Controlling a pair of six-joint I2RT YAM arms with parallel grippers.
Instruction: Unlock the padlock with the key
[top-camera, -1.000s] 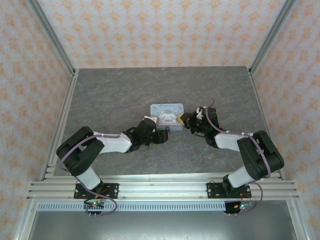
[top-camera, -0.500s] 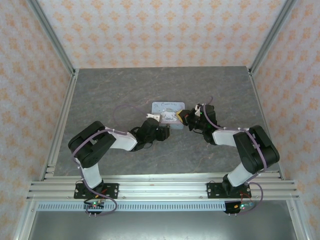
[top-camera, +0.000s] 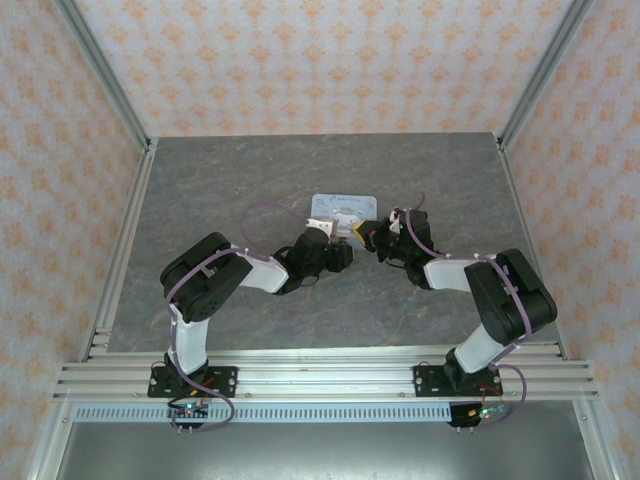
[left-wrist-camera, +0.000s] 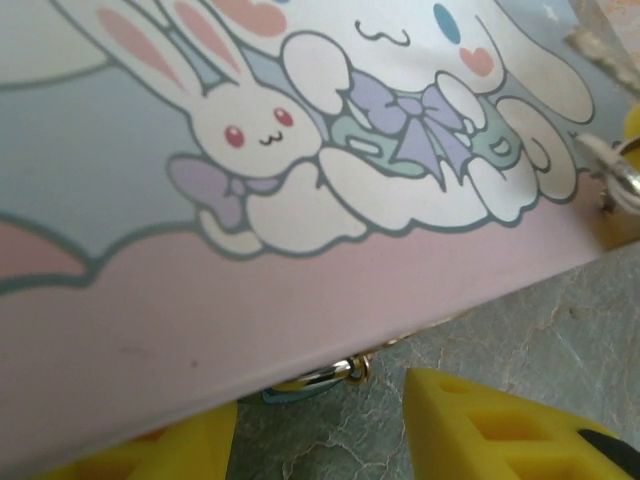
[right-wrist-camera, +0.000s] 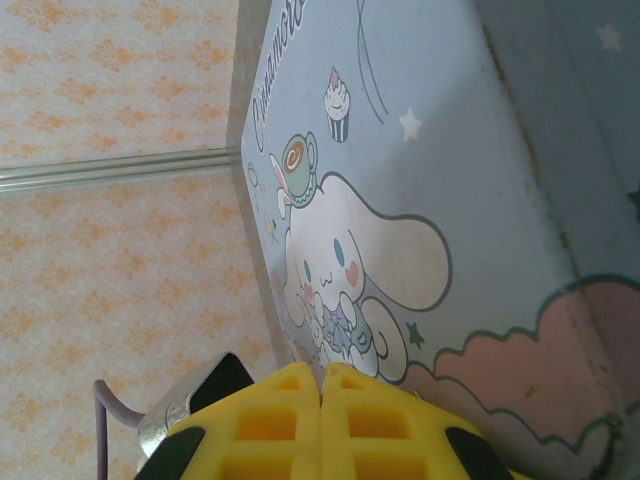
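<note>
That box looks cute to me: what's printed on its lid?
Pale blue tin with pink clouds and white cartoon animals; clearest in right wrist view.

On my screen the tin (top-camera: 340, 210) reads pale blue. Its lid is printed with a white long-eared cartoon dog, a white bunny with pink ears, lilac bows and pink clouds (plus a little cupcake and white stars). The padlock (left-wrist-camera: 295, 393) shows me teal with a gold-coloured bit. I see the table (top-camera: 230, 190) in veined grey and the walls (top-camera: 300, 60) in peach with orange motifs. The left gripper (left-wrist-camera: 300, 440) and the right gripper (right-wrist-camera: 320, 380) are both yellow.
</note>
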